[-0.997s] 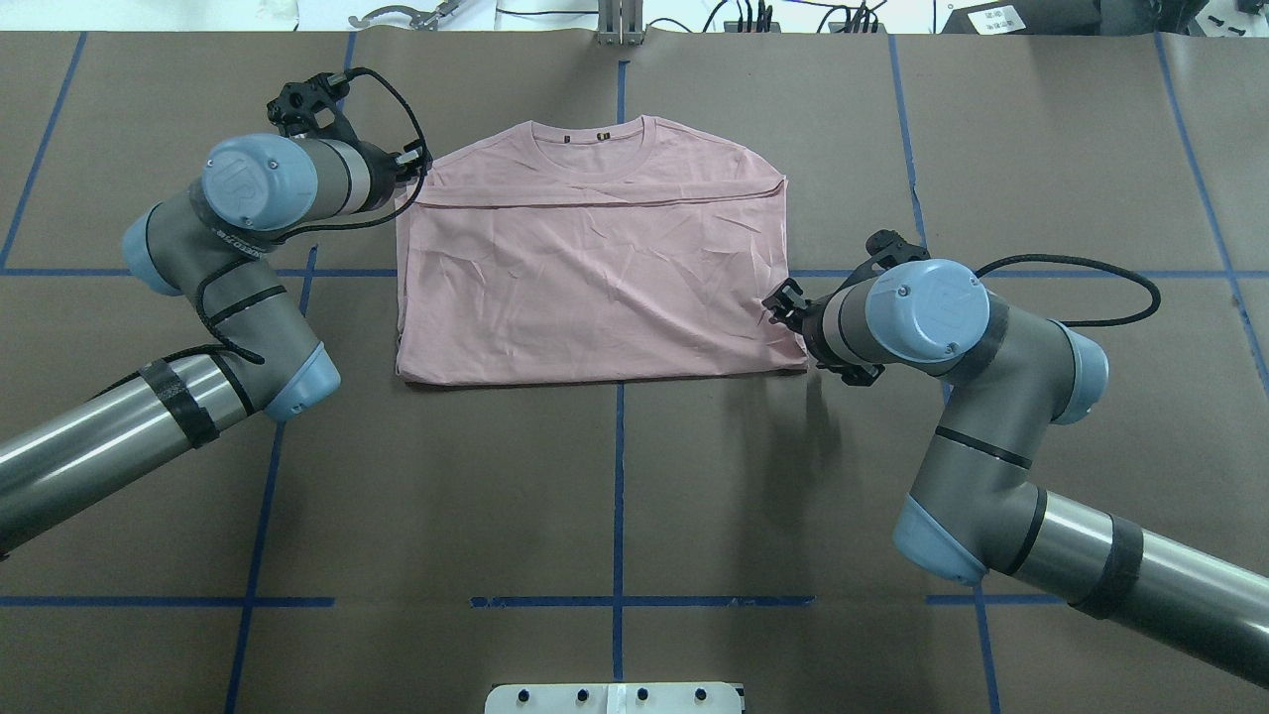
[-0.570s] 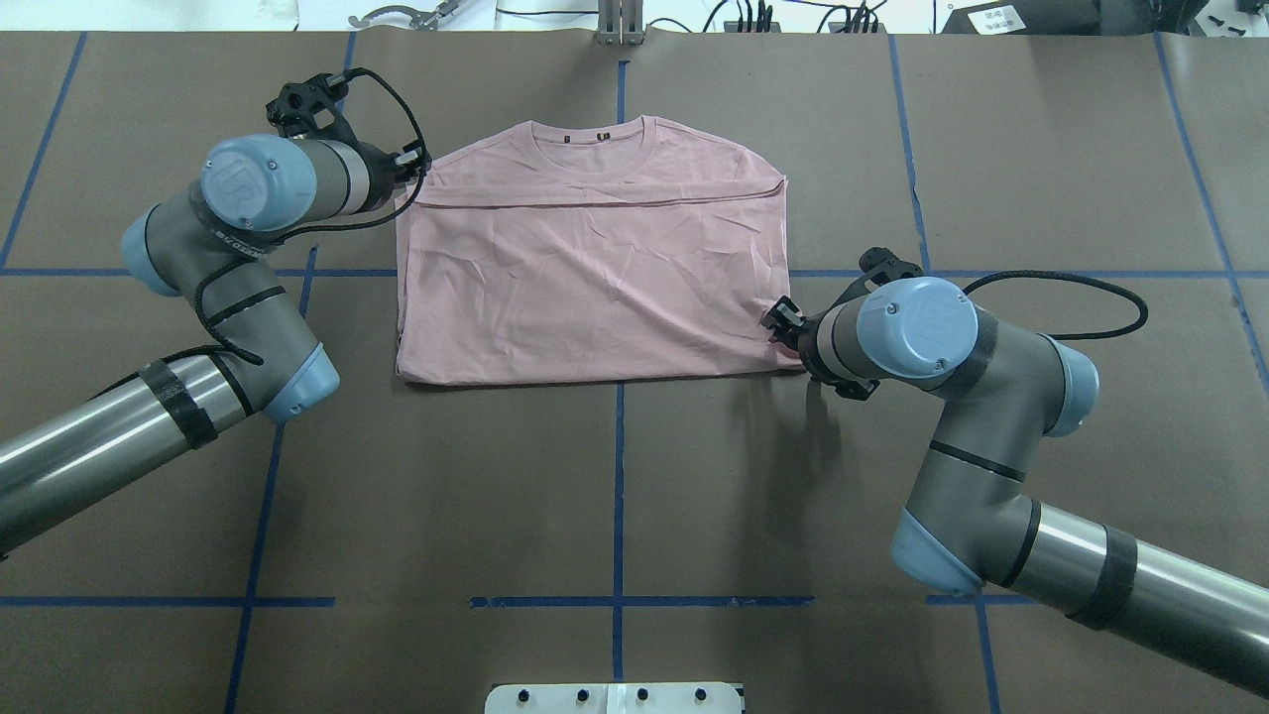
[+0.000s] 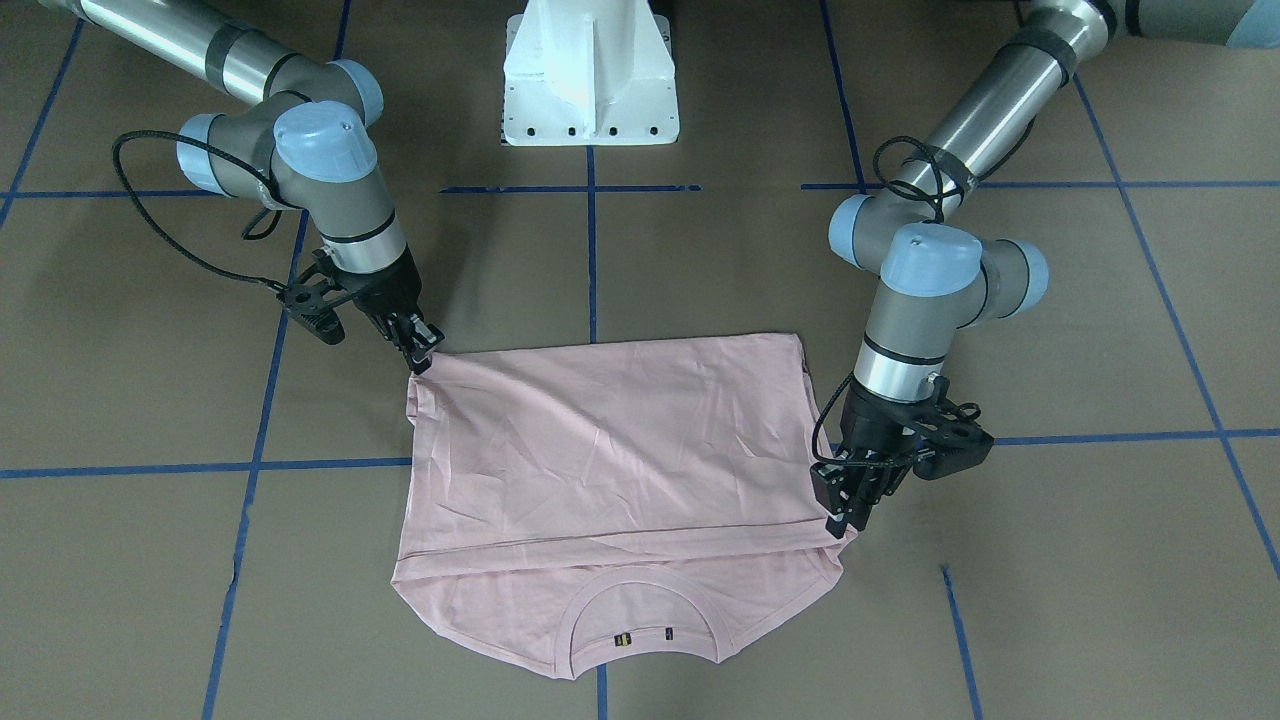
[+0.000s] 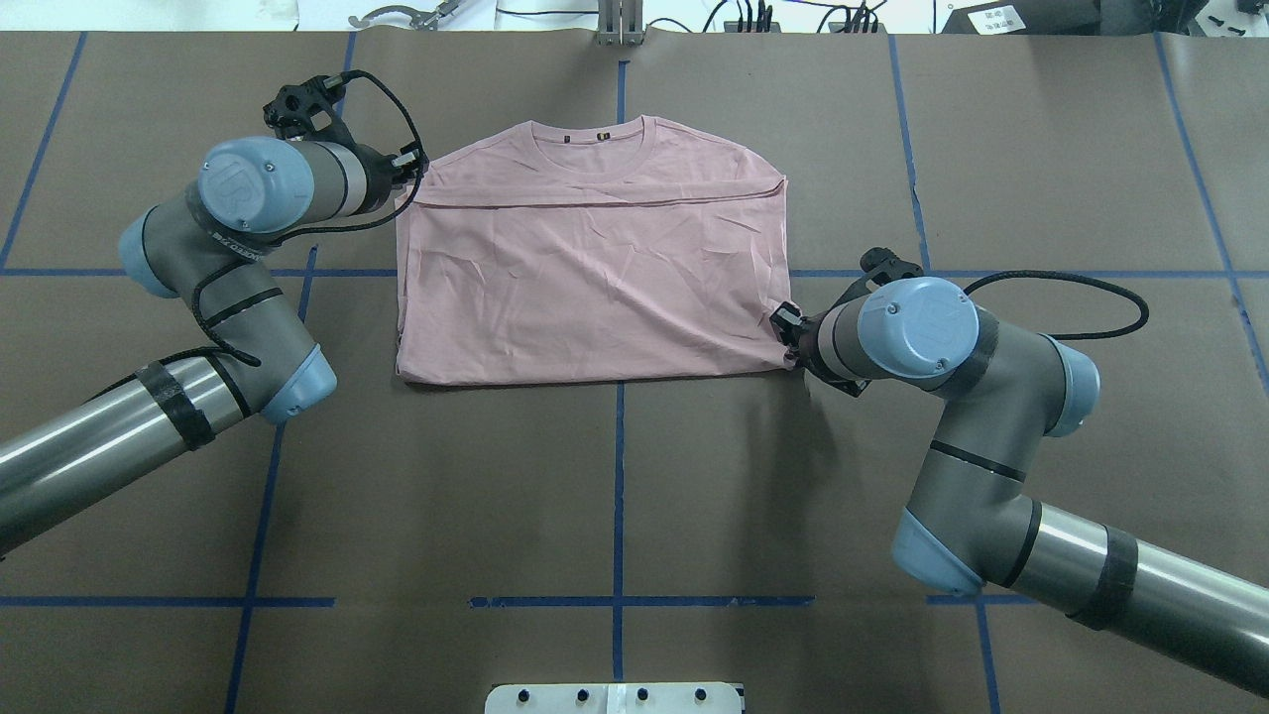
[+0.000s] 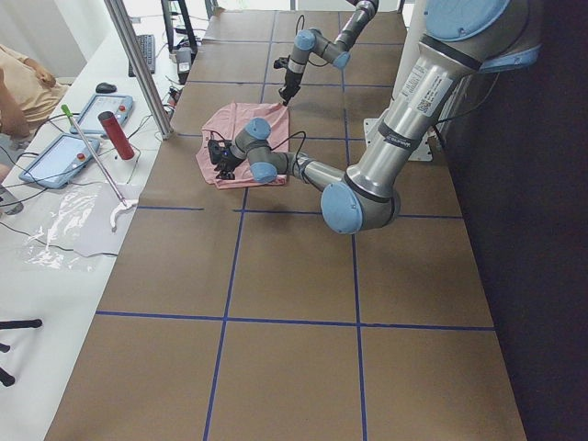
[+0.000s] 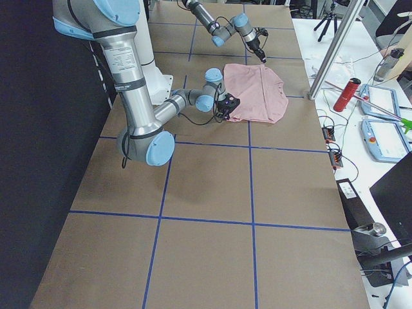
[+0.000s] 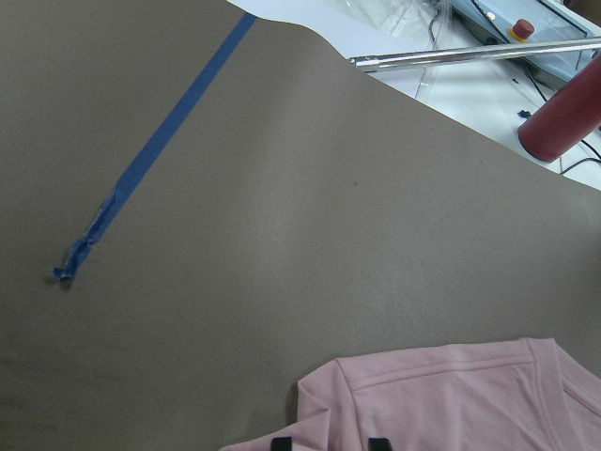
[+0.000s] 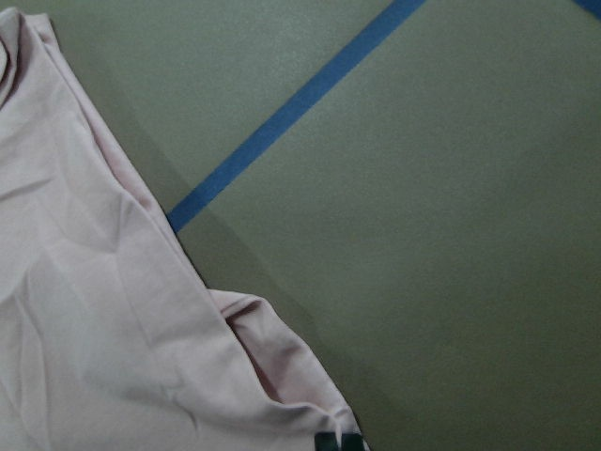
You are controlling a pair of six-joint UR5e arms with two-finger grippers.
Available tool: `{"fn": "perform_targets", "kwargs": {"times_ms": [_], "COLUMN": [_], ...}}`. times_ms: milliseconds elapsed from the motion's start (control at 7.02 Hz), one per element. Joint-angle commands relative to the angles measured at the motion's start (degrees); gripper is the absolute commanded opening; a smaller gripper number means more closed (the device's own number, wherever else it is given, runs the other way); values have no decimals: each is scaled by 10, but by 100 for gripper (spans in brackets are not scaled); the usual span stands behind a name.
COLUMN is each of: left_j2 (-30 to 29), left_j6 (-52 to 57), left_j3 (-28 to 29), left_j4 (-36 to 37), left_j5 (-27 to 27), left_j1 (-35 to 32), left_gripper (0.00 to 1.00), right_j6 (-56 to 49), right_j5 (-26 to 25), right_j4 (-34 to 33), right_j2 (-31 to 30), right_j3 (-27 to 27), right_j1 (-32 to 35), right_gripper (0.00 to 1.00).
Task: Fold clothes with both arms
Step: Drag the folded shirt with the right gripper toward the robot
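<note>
The pale pink T-shirt point(image 4: 595, 268) lies flat on the brown worktop point(image 4: 615, 496), plain side up, with its collar on the far edge from the robot. The right pincer point(image 4: 788, 332) is clamped on the near hem corner, which puckers toward it. The rest of the cloth spreads away from that pincer toward the other arm. The left pincer point(image 4: 408, 169) sits at the opposite far corner, by the folded shoulder. Its jaws stand apart, with pink fabric showing between the fingertips point(image 7: 282, 443).
</note>
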Motion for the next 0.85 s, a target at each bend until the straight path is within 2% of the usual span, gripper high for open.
{"fn": "perform_targets", "kwargs": {"times_ms": [0,285,570,712], "left_j2": [0,0,3,12], "left_j6": [-1,0,-6,-36], "left_j3": [-8,-10,-37,-64], "left_j4": [0,0,1,3], "left_j5": [0,0,-8,-50], "left_j1": [0,0,1,2], "left_gripper": [39,39,39,39], "right_j6": [1,42,55,91], "right_j5": [2,1,15,41], "right_j4": [-1,-1,-1,-1], "right_j2": [-73,-180,-242,-251], "right_j3": [101,236,352,367], "right_j1": [-17,-84,-178,-233], "right_gripper": [0,0,0,0]}}
